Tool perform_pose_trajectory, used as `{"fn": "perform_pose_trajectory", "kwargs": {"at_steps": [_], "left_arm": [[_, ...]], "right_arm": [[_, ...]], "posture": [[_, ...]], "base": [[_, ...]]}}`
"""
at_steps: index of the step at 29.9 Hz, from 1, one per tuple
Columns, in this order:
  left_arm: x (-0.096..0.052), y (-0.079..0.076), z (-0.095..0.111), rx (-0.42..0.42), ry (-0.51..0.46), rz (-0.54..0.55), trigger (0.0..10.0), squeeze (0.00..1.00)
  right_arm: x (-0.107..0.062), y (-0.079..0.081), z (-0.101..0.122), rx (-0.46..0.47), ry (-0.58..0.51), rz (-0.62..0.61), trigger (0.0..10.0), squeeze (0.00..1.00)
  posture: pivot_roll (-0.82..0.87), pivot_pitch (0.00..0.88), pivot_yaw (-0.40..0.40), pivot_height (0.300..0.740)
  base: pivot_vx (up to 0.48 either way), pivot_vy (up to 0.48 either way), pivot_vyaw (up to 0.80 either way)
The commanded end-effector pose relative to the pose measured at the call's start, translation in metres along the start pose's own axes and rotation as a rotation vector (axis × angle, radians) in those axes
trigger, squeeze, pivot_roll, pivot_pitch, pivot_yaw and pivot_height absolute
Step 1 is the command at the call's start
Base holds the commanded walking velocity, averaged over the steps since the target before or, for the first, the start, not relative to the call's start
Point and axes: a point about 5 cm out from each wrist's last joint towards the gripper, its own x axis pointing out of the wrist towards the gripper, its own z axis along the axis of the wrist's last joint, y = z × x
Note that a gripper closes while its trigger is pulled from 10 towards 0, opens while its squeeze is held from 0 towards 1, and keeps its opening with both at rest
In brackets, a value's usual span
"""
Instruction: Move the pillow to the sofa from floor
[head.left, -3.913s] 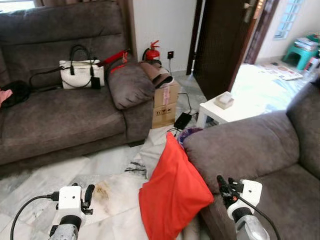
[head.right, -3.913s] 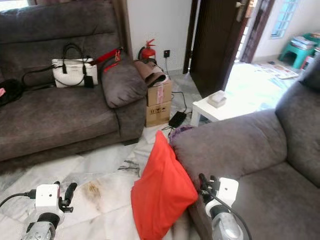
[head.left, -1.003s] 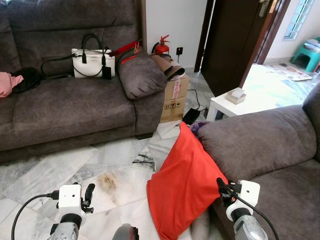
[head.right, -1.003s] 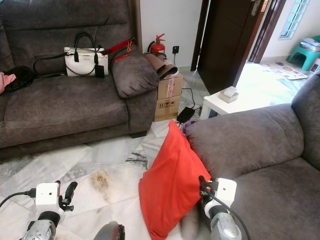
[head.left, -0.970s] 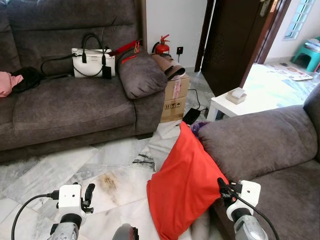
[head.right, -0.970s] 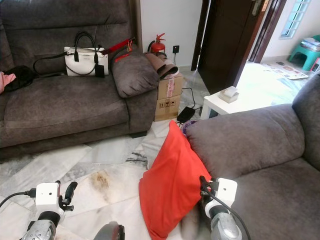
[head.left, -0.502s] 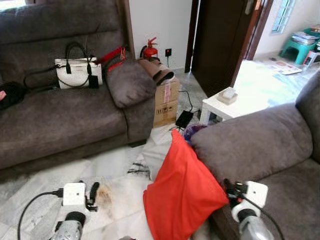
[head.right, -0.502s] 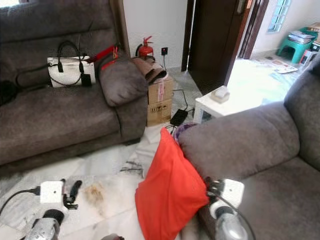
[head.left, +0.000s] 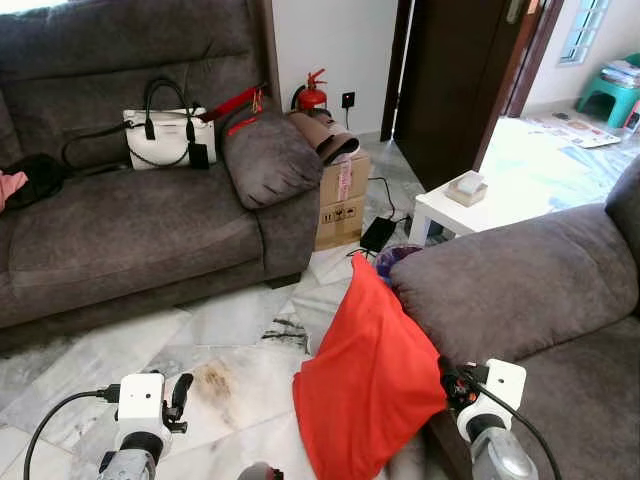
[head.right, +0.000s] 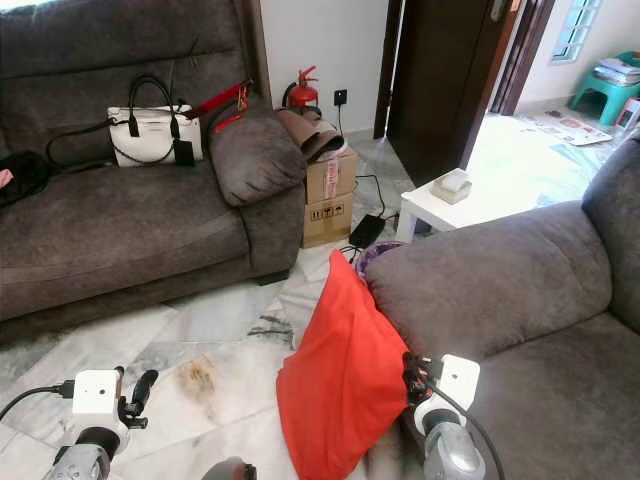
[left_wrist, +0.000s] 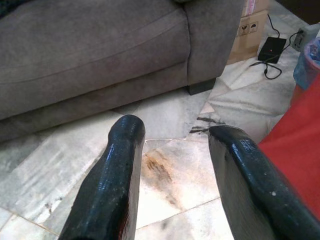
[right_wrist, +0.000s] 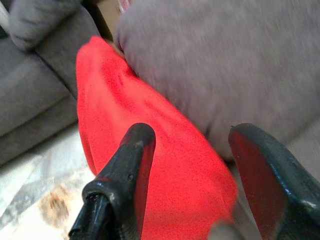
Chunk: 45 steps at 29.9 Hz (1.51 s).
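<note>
Red pillow on the marble floor, propped upright against the near sofa's arm. Right gripper just beside its right edge, fingers spread, nothing held. Left gripper low over bare tiles, fingers apart too. Behind the pillow: boxes, black adapter with cable, white side table (tissue box on top). On the far sofa: white handbag.

Pale marble floor, brown-stained near centre. Standing on it: red pillow at 5 o'clock, leaning against grey sofa; cardboard box at 12 o'clock; white counter at 2 o'clock.
</note>
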Motion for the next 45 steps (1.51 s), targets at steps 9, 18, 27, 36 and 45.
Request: {"fn": "perform_pose_trajectory", "kwargs": {"at_steps": [9, 18, 27, 36, 45], "left_arm": [[-0.011, 0.008, 0.001, 0.008, 0.003, 0.001, 10.0, 0.0], [-0.024, 0.01, 0.006, 0.01, -0.008, -0.005, 10.0, 0.0], [-0.04, 0.012, 0.014, 0.024, -0.004, -0.022, 10.0, 0.0], [-0.059, 0.011, 0.018, 0.022, 0.028, -0.02, 10.0, 0.0], [-0.072, 0.011, 0.021, 0.019, 0.042, -0.003, 10.0, 0.0]], "right_arm": [[0.009, 0.019, 0.006, 0.085, -0.002, 0.04, 10.0, 1.0], [0.015, 0.025, 0.017, 0.092, -0.041, 0.068, 10.0, 1.0], [0.022, 0.037, 0.028, 0.07, -0.056, 0.105, 10.0, 0.0], [0.024, 0.055, 0.029, 0.092, -0.05, 0.181, 10.0, 0.0], [0.026, 0.062, 0.036, 0.116, -0.091, 0.177, 10.0, 0.0]], "posture": [[0.18, 0.149, 0.062, 0.628], [0.22, 0.202, 0.073, 0.628], [0.27, 0.254, 0.096, 0.628], [0.31, 0.288, 0.101, 0.628], [0.34, 0.32, 0.102, 0.628]], "base": [[0.0, 0.0, 0.0], [0.0, 0.0, 0.0], [0.0, 0.0, 0.0], [0.0, 0.0, 0.0], [0.0, 0.0, 0.0]]}}
